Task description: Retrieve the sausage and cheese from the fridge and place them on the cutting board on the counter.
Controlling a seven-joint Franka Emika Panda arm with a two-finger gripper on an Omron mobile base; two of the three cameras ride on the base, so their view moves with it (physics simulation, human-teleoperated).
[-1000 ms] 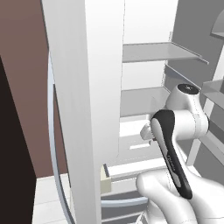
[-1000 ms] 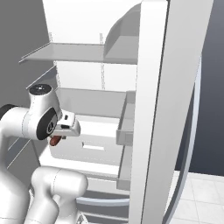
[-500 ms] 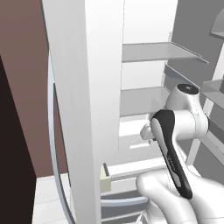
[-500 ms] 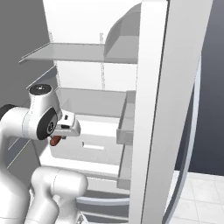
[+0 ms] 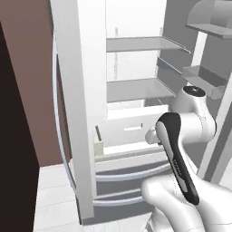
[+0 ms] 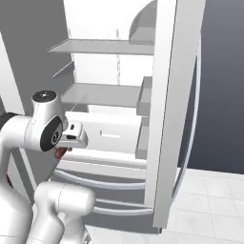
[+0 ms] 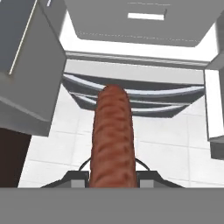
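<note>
- A slim, mottled reddish-brown sausage [image 7: 112, 135] with a rounded end runs up the centre of the hand view, clamped between the two-finger gripper [image 7: 112, 177] at bottom centre.
- Behind it stands the open grey stainless fridge [image 6: 174, 119], white inside, with flat grey shelves.
- The fridge has come to look farther away since half a second ago.
- In the right base view only a red sliver [image 6: 60, 152] of the sausage peeks below the hand, left of centre.
</note>
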